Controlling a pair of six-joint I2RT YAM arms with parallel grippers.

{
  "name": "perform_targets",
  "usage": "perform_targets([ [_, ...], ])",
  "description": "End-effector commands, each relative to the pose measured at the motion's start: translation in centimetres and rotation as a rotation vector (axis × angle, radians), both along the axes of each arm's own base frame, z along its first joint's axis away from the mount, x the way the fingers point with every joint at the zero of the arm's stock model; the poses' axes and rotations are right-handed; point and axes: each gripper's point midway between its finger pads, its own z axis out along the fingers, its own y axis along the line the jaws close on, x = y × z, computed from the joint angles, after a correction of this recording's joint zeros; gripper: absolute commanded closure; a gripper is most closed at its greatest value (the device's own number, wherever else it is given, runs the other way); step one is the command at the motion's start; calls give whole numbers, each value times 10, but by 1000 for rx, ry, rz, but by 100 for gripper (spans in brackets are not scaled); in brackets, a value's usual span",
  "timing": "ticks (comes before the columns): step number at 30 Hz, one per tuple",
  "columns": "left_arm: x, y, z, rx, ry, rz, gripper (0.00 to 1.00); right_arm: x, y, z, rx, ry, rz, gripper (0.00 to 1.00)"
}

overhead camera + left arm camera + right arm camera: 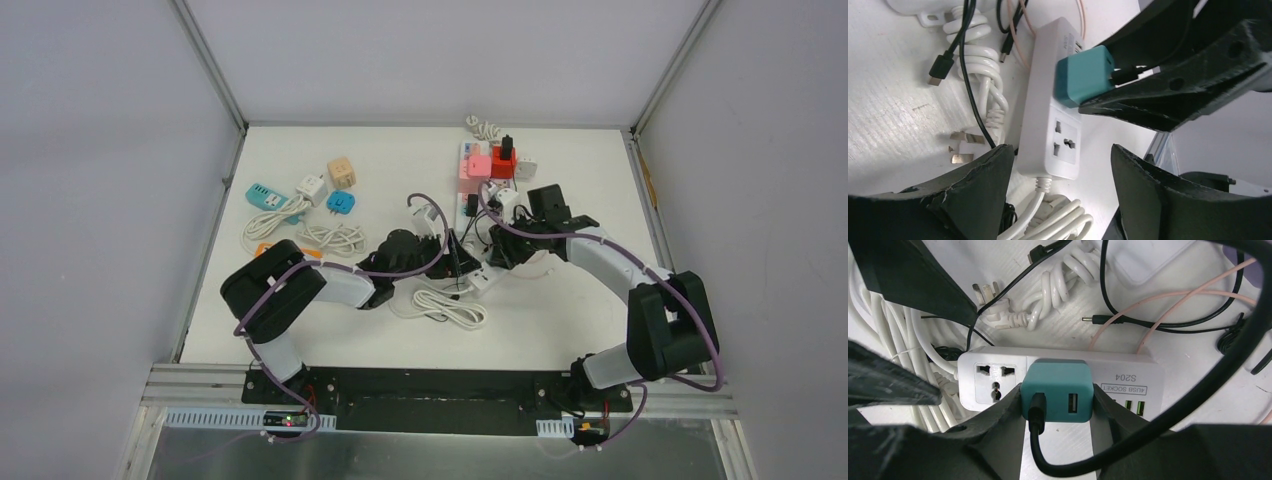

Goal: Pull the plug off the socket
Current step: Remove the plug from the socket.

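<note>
A teal plug, a USB charger with a black cable in one port, sits in the white socket strip. My right gripper is shut on the teal plug, one finger pressed against each side. In the left wrist view the same plug shows between the right arm's black fingers. My left gripper is open and straddles the cord end of the strip, with a gap on the right side. In the top view both grippers meet over the strip at mid-table.
A coiled white cord lies just in front of the strip. A loose white plug, black leads and a pink cable lie around it. A second strip with pink and red adapters lies at the back. Several adapters lie back left.
</note>
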Motion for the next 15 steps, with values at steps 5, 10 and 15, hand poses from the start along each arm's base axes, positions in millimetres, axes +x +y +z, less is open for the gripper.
perform_targets([
  [5, 19, -9, 7, -13, 75, 61, 28, 16, -6, 26, 96, -124, -31, 100],
  [10, 17, -15, 4, -22, 119, 40, 31, 19, -11, 25, 97, -133, -46, 100],
  [15, 15, -17, 3, -34, 155, 38, 33, 23, -18, 27, 101, -150, -69, 100],
])
